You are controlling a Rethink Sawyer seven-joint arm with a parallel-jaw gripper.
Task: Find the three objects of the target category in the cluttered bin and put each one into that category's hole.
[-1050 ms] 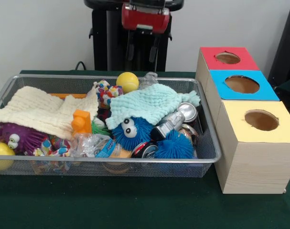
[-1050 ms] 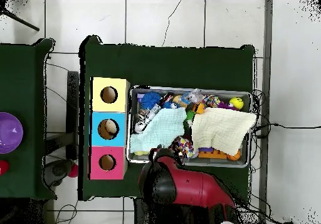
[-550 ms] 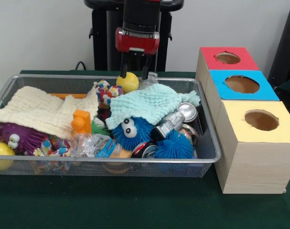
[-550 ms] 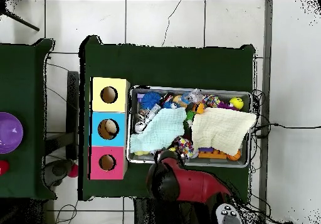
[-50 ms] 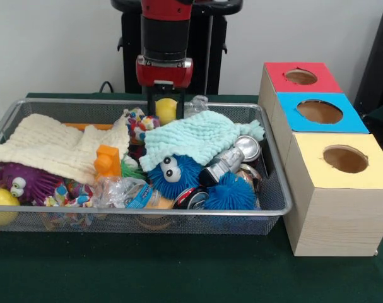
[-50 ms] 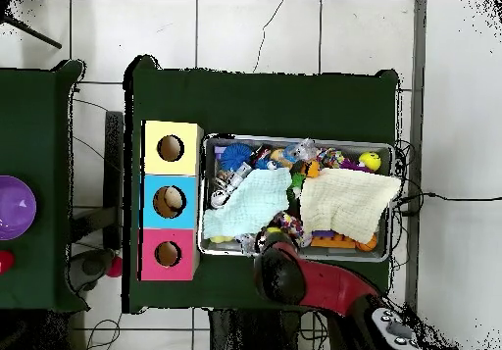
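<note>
Green tabletop (image 5: pixel 178 278) on a white tiled floor (image 6: pixel 255 32). Wire bin (image 5: pixel 276 202) beside three boxes with holes: red (image 5: pixel 300 76), blue (image 5: pixel 319 112), yellow (image 5: pixel 346 159). Claw (image 5: pixel 165 110) open, fingers straddling the yellow ball (image 5: pixel 166 110) at the bin's far edge.

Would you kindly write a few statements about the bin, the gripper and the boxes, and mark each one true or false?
1. The gripper is down at the yellow ball at the back of the wire bin. True.
2. The pale green cloth lies flat on the table outside the bin. False: it lies in the bin, over the blue fuzzy toy with eyes.
3. Three boxes stand beside the bin, with red, blue and yellow tops. True.
4. The orange block sits on top of the yellow box. False: it is in the bin, by the cream cloth.
</note>
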